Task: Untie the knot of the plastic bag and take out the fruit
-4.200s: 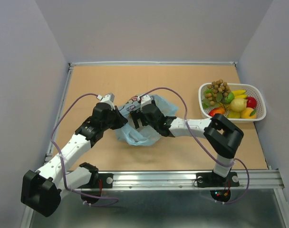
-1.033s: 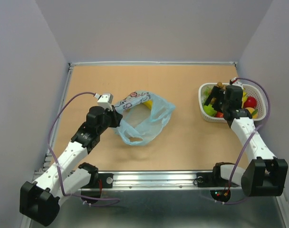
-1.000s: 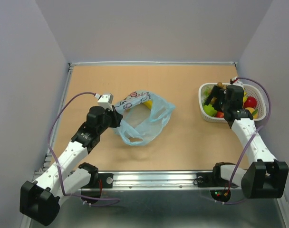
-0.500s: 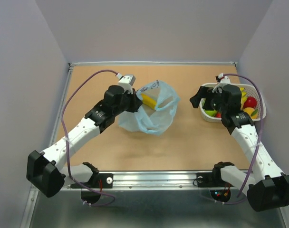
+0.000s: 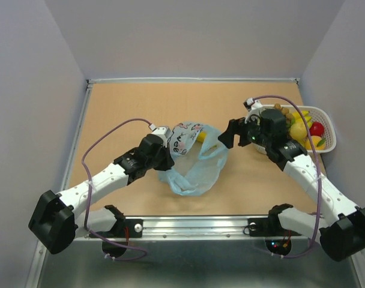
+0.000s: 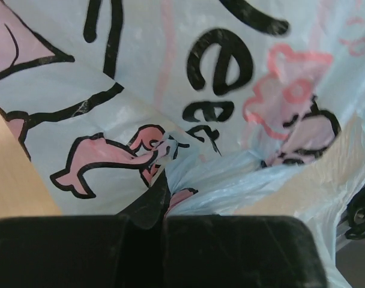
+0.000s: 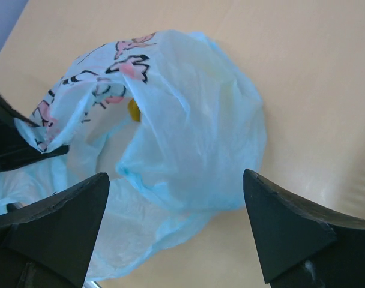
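Where it reaches in past the metal rail [image 5: 194, 225], the left gripper [image 6: 151, 207] is pressed together on a fold of the plastic bag [image 5: 191, 168], pinching its printed rim. That bag lies slack on the tan table [image 5: 128, 102], near the middle, with its mouth gaping. A yellow fruit [image 7: 133, 110] shows inside. Beyond it, the right gripper [image 7: 174, 177] hangs by the bag's right side, fingers [image 7: 56, 222] spread wide and holding nothing. Farther right stands a white basket [image 5: 328, 143] heaped with more toy produce. Plain grey walls [image 5: 188, 36] enclose the table.

White basket [image 5: 318, 110] at tan tabletop's [image 5: 140, 102] right edge
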{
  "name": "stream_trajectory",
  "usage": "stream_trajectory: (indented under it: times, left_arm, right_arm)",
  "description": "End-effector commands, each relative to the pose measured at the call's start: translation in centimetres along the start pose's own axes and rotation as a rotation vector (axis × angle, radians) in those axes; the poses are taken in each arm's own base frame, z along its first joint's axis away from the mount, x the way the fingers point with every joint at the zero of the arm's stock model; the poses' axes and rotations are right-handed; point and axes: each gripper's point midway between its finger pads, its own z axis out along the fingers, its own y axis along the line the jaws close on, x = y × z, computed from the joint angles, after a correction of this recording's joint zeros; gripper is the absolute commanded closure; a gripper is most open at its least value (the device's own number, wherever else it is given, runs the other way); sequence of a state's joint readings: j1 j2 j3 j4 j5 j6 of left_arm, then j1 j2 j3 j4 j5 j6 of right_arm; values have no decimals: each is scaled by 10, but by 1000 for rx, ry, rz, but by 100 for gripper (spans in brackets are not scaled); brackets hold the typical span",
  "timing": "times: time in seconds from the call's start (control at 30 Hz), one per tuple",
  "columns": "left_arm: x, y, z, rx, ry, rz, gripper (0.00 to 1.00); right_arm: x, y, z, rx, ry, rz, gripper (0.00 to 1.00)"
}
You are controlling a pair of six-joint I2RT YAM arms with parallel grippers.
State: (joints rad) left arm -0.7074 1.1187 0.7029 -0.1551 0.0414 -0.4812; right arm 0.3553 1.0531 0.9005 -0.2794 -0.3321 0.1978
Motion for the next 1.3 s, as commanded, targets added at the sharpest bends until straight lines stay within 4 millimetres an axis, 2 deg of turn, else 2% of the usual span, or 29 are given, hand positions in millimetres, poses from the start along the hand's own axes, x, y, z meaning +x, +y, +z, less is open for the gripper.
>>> stream_trajectory:
  times: [0.0,0.07,0.1,0.2,0.23,0.4,0.47,0.57,0.63,0.7,0.77,0.8,0.83,0.93,0.97,1.03,1.07,1.13,1.2,1.27]
  left_arm:
    - [6,-1,3,11,-8,-46,100]
    - [9,4,6,-9,-8,-56,100]
    - [8,4,7,-13,-11,-59,100]
    - [-1,1,7,-8,-38,-66,100]
    - [-7,4,7,-31,-65,-70,100]
    - [-26,0,0,-36,-131,-89,100]
    - [-30,-1,-2,-36,-145,-89,100]
    - [-37,-1,-3,-46,-154,-82,100]
    - [-37,1,-5,-61,-155,-79,100]
    - [-37,6,-6,-82,-159,-77,100]
    - [-39,9,-9,-96,-170,-79,100]
    - [-39,13,-10,-111,-174,-81,100]
    - [-41,13,-11,-113,-181,-83,100]
    - [-48,16,-13,-124,-195,-90,100]
    - [-50,19,-12,-131,-197,-93,100]
    - [-56,16,-13,-125,-203,-89,100]
    - [-58,17,-12,-127,-202,-86,100]
    - [-63,13,-14,-117,-209,-85,100]
    - [-65,11,-15,-108,-209,-84,100]
    - [-68,9,-18,-103,-214,-83,100]
  right_arm:
    - [-21,50,11,-135,-26,-93,5]
    - [-14,67,19,-171,2,-119,8]
    - [-4,87,23,-216,31,-146,8]
    - [10,107,41,-232,82,-179,11]
    - [20,121,49,-246,108,-201,12]
    - [40,152,67,-276,110,-201,17]
    - [39,156,70,-248,88,-210,19]
    - [19,159,65,-194,11,-230,18]
    - [-8,153,50,-132,-78,-217,17]
    - [-36,131,35,8,-173,-209,14]
    - [-52,108,23,142,-228,-214,14]
    - [-56,105,17,160,-232,-228,14]
    - [-58,105,14,153,-228,-257,14]
    - [-61,128,7,37,-217,-250,14]
    - [-54,145,9,-59,-184,-257,15]
    - [-41,161,13,-152,-130,-243,17]
    - [-29,176,15,-243,-85,-242,17]
    - [0,190,28,-323,19,-212,19]
    - [25,188,44,-319,84,-190,20]
    - [40,184,55,-302,113,-171,21]
